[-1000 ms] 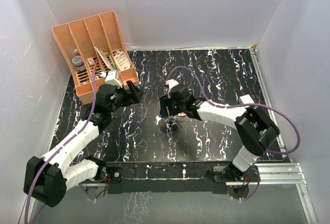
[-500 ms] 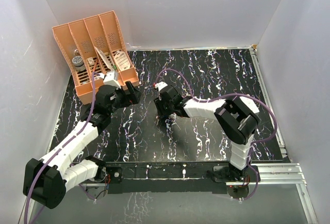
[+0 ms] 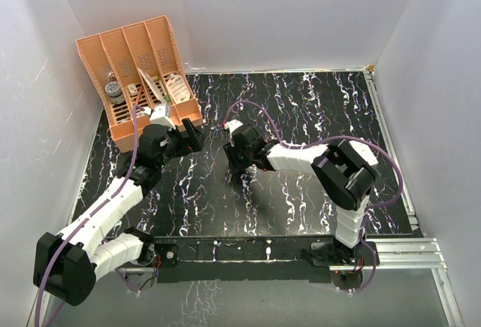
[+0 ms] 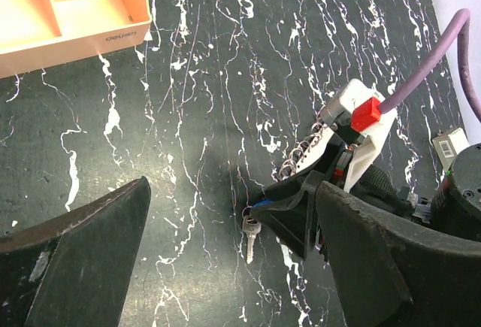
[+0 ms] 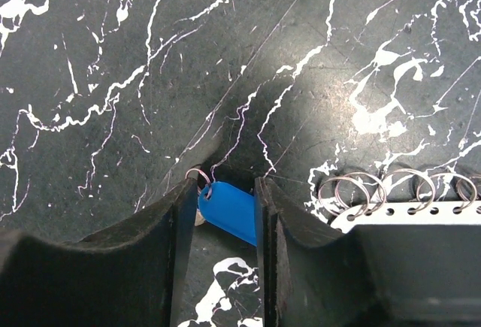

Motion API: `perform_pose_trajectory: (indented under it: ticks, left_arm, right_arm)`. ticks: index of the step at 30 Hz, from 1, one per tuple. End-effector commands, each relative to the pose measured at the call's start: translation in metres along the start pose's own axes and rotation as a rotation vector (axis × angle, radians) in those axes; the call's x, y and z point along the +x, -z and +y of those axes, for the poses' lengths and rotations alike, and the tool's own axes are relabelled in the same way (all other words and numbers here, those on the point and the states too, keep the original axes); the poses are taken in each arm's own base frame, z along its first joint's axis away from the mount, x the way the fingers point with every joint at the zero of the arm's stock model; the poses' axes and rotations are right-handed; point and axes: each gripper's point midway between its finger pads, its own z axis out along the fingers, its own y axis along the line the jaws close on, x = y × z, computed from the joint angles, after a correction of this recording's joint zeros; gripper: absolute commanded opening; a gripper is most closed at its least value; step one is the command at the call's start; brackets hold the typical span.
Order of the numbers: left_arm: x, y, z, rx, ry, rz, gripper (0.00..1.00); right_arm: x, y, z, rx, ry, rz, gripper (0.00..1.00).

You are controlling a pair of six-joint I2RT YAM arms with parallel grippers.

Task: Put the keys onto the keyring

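So nearest the arm bases the black marbled bench (image 3: 316, 101) is just bare surface. A bit further out, about mid-bench and slightly left of center, the right end effector (image 5: 225, 192) is down at the surface and closing on the key (image 5: 229, 213). It's about to grip the bright blue plastic head, one finger (image 5: 176, 222) on each side. There's a small wire ring (image 5: 198, 176) poking out at the top of the blue head, right by the left-hand finger. In the left wrist view the silver blade (image 4: 250, 238) sticks out below the fingers and points toward that camera. It looks like it's lying on the bench or just off it, and I can't tell which.

The left end effector (image 4: 233, 192) is off to its left, aimed at the right one. Its fingers are spread wide apart with nothing between them. It's well above the bench, away from the key.

Further back, in the far-left corner, there's an orange organizer (image 3: 139, 71) with upright dividers and a few small things standing in its slots. They're too small to make out properly.
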Motion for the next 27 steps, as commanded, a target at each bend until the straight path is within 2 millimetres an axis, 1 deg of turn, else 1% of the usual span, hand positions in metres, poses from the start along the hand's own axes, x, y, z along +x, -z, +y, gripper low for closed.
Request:
perform_pose_trajectory:
  ticks: [1, 4, 6, 9, 16, 19, 22, 23, 24, 26, 27]
  left_arm:
    - [-0.006, 0.005, -0.002, 0.004, -0.004, -0.022, 0.91]
    - [-0.006, 0.005, -0.002, 0.001, -0.004, -0.023, 0.91]
    - [-0.005, 0.004, -0.001, -0.003, -0.005, -0.021, 0.91]
    - [-0.006, 0.005, -0.001, -0.007, -0.004, -0.024, 0.91]
    - [-0.005, 0.005, 0.002, -0.018, -0.005, -0.021, 0.92]
    - [-0.004, 0.004, 0.003, -0.021, -0.005, -0.020, 0.92]
    - [-0.005, 0.005, 0.003, -0.021, -0.003, -0.021, 0.92]
    - [-0.004, 0.005, 0.003, -0.023, -0.003, -0.021, 0.92]
    - [-0.004, 0.004, 0.004, -0.027, -0.003, -0.020, 0.92]
    - [-0.004, 0.004, 0.005, -0.032, -0.004, -0.021, 0.92]
    - [-0.004, 0.004, 0.005, -0.033, -0.003, -0.022, 0.93]
  right_arm:
    - [-0.030, -0.004, 0.010, -0.030, 0.028, -0.076, 0.32]
    - [-0.027, -0.007, 0.009, -0.023, 0.035, -0.065, 0.24]
    - [-0.024, -0.010, 0.010, -0.022, 0.040, -0.053, 0.21]
    - [-0.020, -0.011, 0.010, -0.020, 0.047, -0.041, 0.20]
    - [-0.016, -0.008, 0.012, -0.028, 0.049, -0.029, 0.19]
    - [-0.012, -0.008, 0.013, -0.028, 0.051, -0.016, 0.15]
    - [-0.008, -0.009, 0.013, -0.030, 0.053, -0.005, 0.05]
    - [-0.008, -0.008, 0.013, -0.032, 0.052, -0.005, 0.01]
    - [-0.008, -0.008, 0.013, -0.031, 0.051, -0.007, 0.00]
    - [-0.014, -0.003, 0.013, -0.030, 0.046, -0.033, 0.00]
    - [-0.021, 0.000, 0.015, -0.034, 0.042, -0.066, 0.00]
